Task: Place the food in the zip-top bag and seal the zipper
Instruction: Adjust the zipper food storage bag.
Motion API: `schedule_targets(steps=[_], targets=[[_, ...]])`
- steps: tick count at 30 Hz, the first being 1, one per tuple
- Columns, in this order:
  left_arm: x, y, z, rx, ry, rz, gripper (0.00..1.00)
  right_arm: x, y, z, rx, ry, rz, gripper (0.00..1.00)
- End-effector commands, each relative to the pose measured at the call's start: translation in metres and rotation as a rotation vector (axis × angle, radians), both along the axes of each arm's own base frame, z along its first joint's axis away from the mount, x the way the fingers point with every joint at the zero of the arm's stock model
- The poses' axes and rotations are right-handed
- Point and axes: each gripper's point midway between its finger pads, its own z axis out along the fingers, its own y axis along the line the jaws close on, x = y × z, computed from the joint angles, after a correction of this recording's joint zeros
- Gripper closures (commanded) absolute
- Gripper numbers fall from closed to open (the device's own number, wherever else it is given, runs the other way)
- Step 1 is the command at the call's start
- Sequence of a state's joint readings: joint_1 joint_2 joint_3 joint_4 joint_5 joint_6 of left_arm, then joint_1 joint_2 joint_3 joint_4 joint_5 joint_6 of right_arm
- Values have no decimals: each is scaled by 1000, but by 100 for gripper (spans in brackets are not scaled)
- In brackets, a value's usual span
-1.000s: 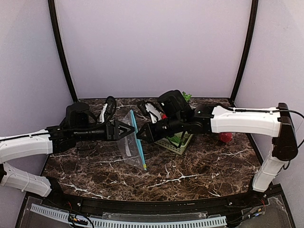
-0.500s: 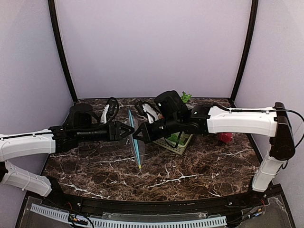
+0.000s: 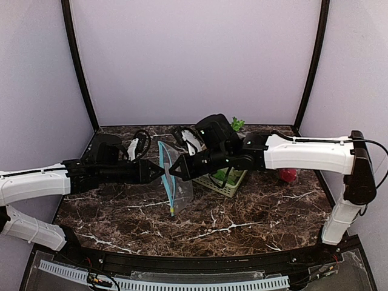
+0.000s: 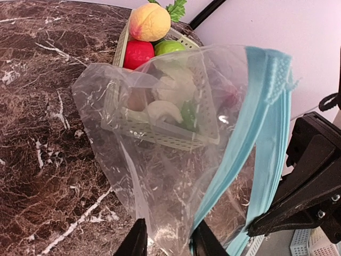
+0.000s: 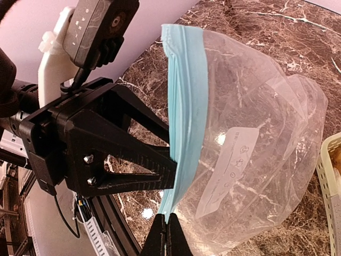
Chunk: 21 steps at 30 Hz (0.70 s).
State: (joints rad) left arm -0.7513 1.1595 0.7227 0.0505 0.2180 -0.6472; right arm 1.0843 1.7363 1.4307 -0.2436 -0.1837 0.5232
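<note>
Food [image 4: 146, 24] still in basket [image 3: 227, 188] | bag [image 5: 250, 133] just left of basket, swung more upright | left claw [image 3: 157, 171] narrowed round zip [image 5: 184, 106], grip unsure | right claw [image 5: 166, 234] pinching zip | likely next: spread mouth

A clear plastic zip-top bag with a blue zipper strip [image 3: 176, 185] hangs above the middle of the dark marble table [image 3: 242, 218], between the left gripper [image 3: 159, 171] on its left and the right gripper [image 3: 174, 172] on its right. Behind it to the right stands a pale green lattice basket [image 3: 227, 185] with glossy toy fruits and vegetables [image 4: 137, 53] in it. A small red toy fruit [image 3: 288, 176] lies further right, apart from the basket.
</note>
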Motion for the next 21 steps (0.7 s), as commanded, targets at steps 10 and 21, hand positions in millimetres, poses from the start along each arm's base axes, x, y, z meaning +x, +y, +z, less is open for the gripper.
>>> schedule_targets(steps=[10, 21], targets=[[-6, 7, 26, 20, -37, -2, 99, 18, -7, 2, -75, -5, -136, 100], [-4, 50, 56, 274, -139, 57, 99, 57, -58, -4, -191, 10, -360, 100]])
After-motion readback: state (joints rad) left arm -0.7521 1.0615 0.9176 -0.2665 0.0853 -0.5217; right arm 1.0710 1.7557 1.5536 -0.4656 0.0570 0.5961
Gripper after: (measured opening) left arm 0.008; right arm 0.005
